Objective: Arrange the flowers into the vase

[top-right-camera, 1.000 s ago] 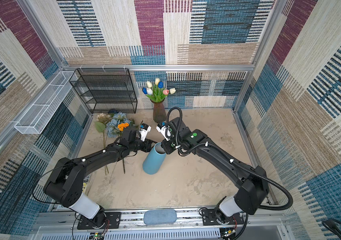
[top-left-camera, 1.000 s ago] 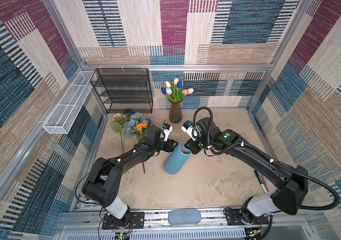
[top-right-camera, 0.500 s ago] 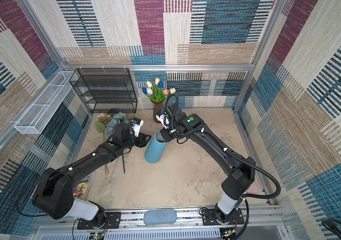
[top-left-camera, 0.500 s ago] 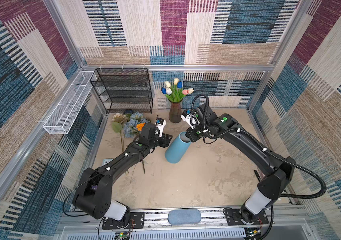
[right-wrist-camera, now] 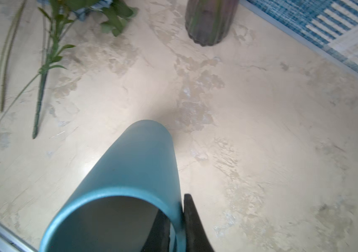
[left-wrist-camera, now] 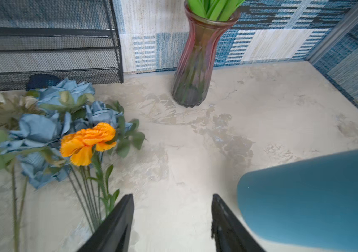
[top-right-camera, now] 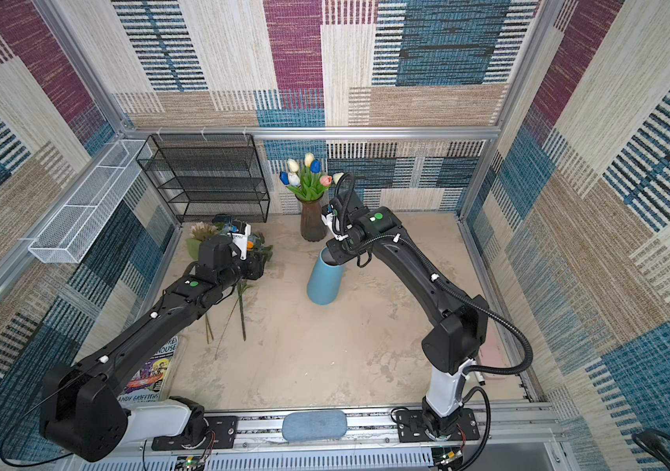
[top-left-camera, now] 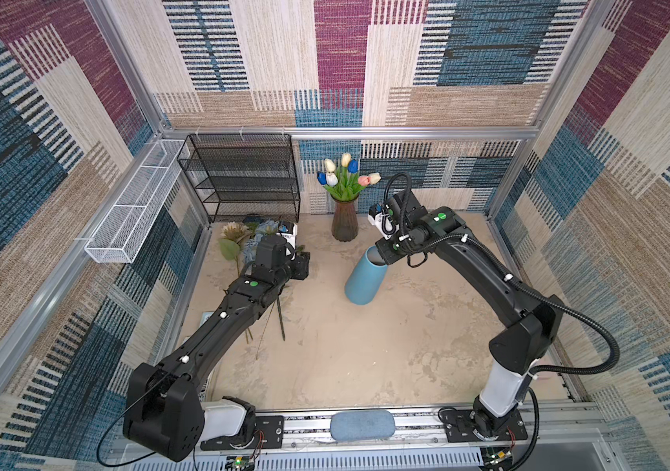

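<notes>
**Both top views, left to right.** A white wire-mesh basket [top-left-camera: 129,212] hangs on the left wall. A black mesh shelf rack [top-left-camera: 243,179] stands at the upper left of the surface [top-left-camera: 345,359].

In front of the rack lie the loose artificial flowers [left-wrist-camera: 49,131]: dusty-blue roses, an orange bloom and a beige bloom. Their long green stems run toward the lower frame, under the left arm. The left hand [left-wrist-camera: 172,196] hangs just right of the blooms, fingers spread with nothing between them. The stems pass just beside one finger.

At upper centre a ribbed brown glass vase [top-left-camera: 344,222] stands upright, holding white, blue and pink tulips [top-left-camera: 345,177]. Just below and right of it the matte blue cylindrical vase [top-left-camera: 363,277] leans, mouth uppermost. The right hand [right-wrist-camera: 174,209] pinches its rim, one finger inside and one outside. Whether its base touches the surface cannot be told.
</notes>
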